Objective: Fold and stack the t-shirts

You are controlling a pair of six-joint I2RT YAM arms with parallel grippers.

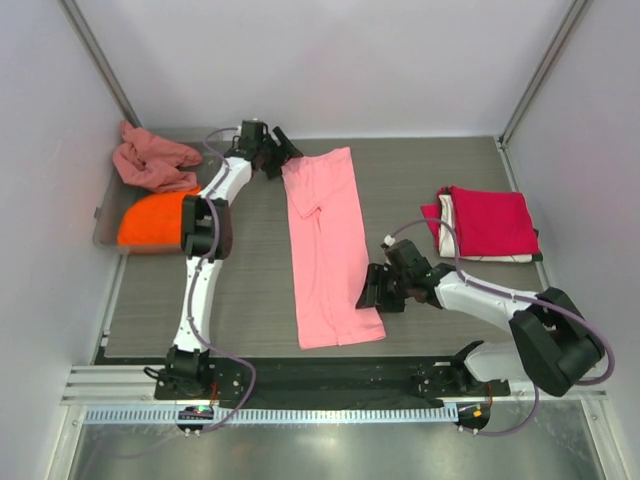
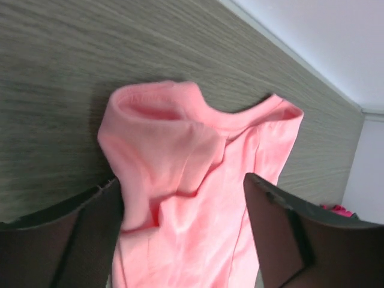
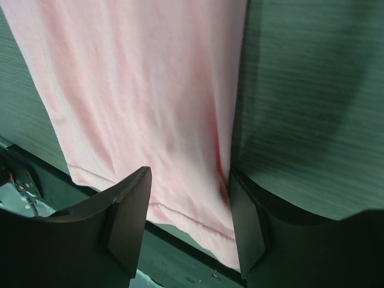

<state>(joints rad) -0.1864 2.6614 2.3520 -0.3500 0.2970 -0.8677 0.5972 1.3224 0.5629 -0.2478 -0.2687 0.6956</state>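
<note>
A light pink t-shirt (image 1: 328, 250), folded lengthwise into a long strip, lies in the middle of the table. My left gripper (image 1: 287, 150) is open at its far left corner. In the left wrist view the gripper (image 2: 186, 240) straddles the collar and folded sleeve of the pink shirt (image 2: 198, 168). My right gripper (image 1: 371, 293) is open at the strip's near right edge. In the right wrist view the gripper (image 3: 189, 222) has the hem of the pink shirt (image 3: 150, 108) between its fingers, the right finger (image 3: 247, 222) at the cloth's edge.
A folded stack with a crimson red shirt (image 1: 490, 220) on top of white and dark ones lies at the right. At the left, a grey tray (image 1: 103, 215) holds an orange shirt (image 1: 152, 222) and a crumpled dusty rose shirt (image 1: 152, 160). Walls close in on the sides.
</note>
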